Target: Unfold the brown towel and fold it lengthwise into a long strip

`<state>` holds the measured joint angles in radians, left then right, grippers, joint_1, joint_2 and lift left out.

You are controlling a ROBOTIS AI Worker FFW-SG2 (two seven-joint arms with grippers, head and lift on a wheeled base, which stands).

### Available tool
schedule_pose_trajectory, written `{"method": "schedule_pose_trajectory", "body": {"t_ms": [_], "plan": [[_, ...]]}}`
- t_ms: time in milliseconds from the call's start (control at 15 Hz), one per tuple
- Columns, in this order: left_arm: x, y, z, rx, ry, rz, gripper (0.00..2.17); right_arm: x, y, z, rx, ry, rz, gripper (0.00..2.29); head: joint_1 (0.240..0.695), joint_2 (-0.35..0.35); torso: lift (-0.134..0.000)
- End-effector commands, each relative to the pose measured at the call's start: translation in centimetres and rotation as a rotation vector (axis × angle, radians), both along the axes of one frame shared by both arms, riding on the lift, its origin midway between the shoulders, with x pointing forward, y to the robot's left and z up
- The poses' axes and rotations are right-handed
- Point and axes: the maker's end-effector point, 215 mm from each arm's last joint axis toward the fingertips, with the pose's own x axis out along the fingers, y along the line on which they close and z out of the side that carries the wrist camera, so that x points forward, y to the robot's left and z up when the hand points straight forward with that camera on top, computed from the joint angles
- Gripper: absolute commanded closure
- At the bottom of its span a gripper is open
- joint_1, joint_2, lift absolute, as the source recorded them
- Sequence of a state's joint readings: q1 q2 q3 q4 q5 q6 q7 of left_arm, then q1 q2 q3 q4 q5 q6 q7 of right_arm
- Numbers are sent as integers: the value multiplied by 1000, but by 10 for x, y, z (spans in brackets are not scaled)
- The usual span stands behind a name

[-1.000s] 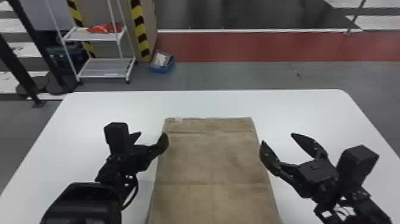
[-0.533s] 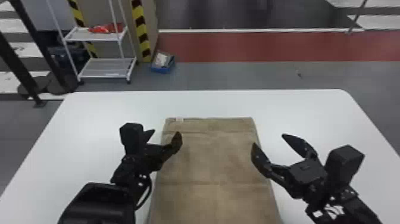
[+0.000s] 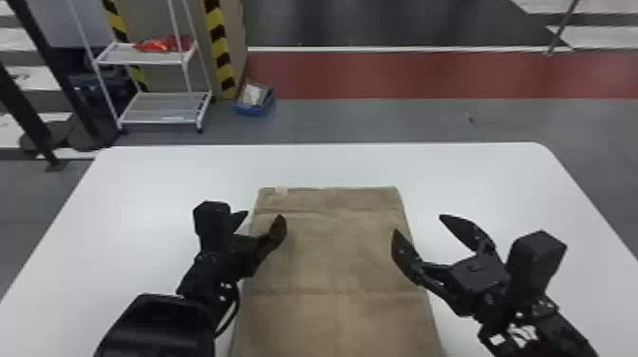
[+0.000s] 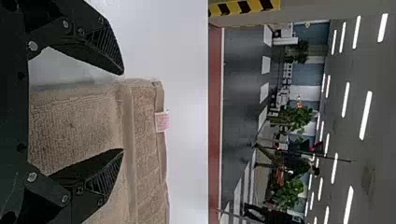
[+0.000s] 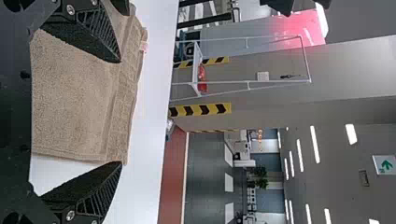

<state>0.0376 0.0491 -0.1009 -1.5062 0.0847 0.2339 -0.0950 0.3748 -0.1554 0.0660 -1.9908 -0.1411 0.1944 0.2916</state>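
Note:
The brown towel [image 3: 332, 256] lies flat on the white table, creased across, with a small white tag at its far left corner. Over its left edge my left gripper [image 3: 260, 220] stands open, one finger above the cloth and the other outside it. My right gripper [image 3: 420, 228] is open at the right edge, its inner finger over the towel. In the left wrist view the open left gripper [image 4: 122, 112] has the towel [image 4: 70, 126] and its tag beyond the fingers. The right wrist view shows the right gripper [image 5: 120, 112] open, with the towel's edge [image 5: 119, 135] between its fingers, ungripped.
The white table [image 3: 156, 190] extends on both sides of the towel and beyond its far edge. On the floor behind it are a white shelf rack [image 3: 161, 107] at the left and a blue box [image 3: 255, 99] beside a striped post.
Both grippers have moved inward toward each other, the left one to the right and the right one to the left. Both remain open, and the towel has not visibly moved.

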Motion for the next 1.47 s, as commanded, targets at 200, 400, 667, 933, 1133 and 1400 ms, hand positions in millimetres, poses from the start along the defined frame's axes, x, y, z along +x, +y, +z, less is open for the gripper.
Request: {"method": "schedule_pose_trajectory", "body": {"t_ms": [200,400,667,933,1133,1400], "plan": [[2,3,-7,9,12,1,478,2,1,-1,2,1,2,110,695,21,-114],[3,5,-8,11,13,5,633,2,1,0,1,0,3,110,695,23,-114],[5,8,0,21,-15,19,761,6,-1,0,-6,4,2,110,695,27,-114],[2,8,0,45,-18,26,1298,7,-2,2,-8,1,2,110,695,27,-114],[-5,5,13,38,-45,19,1443,6,-2,2,-5,3,3,110,695,26,-114],[-32,-11,62,22,-101,-19,1443,22,-32,17,-36,-34,-68,110,695,17,-114]]}}
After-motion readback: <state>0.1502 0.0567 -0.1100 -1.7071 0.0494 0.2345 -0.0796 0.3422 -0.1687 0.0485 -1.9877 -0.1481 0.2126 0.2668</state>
